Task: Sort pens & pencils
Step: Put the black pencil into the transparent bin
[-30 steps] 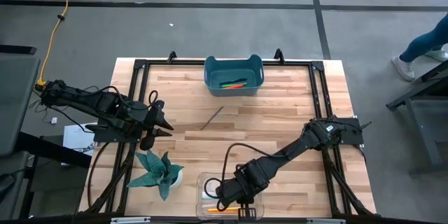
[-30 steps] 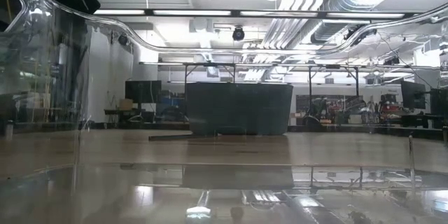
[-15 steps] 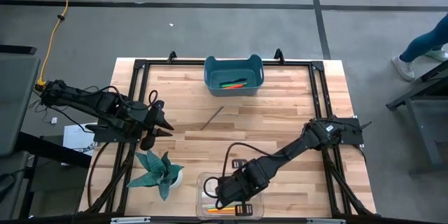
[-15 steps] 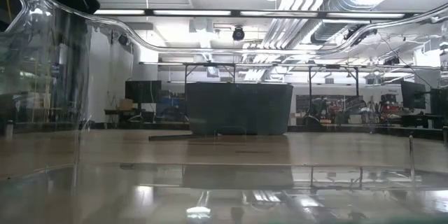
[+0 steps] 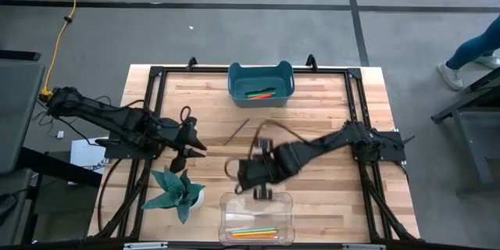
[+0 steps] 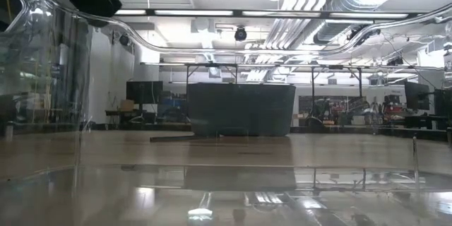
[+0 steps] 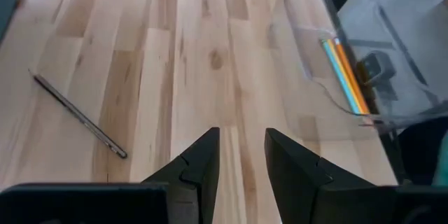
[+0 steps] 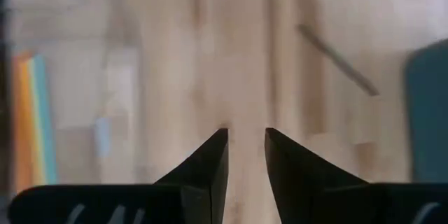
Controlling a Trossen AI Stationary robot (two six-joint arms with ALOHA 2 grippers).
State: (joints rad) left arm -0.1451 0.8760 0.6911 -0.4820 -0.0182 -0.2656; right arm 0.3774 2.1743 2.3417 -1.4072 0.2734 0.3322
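Observation:
One dark pencil [image 5: 237, 131] lies flat on the bare wood mid-table, also in the left wrist view [image 7: 77, 115] and the right wrist view [image 8: 336, 59]. Orange, yellow and teal pencils [image 5: 254, 232] lie in the clear bin [image 5: 256, 201] at the near edge. The green and red pens [image 5: 260, 93] lie in the teal bin [image 5: 261, 73] at the far edge. My left gripper [image 5: 199, 142] hovers open, left of the dark pencil. My right gripper [image 5: 234, 170] is open between the clear bin and the dark pencil, its fingers pointing mostly down.
A green artificial plant [image 5: 176, 191] stands near the table's near left corner, beside the clear bin. A black frame [image 5: 351, 101] runs round the tabletop. Bare wood lies between the two bins. In the low view the clear bin's wall [image 6: 78, 113] fills the foreground.
My right gripper has risen from above the clear bin and swung toward the far edge and the dark pencil, moving fast. The coloured pencils stay lying in the bin. My left gripper has moved toward the table's right, nearer the dark pencil.

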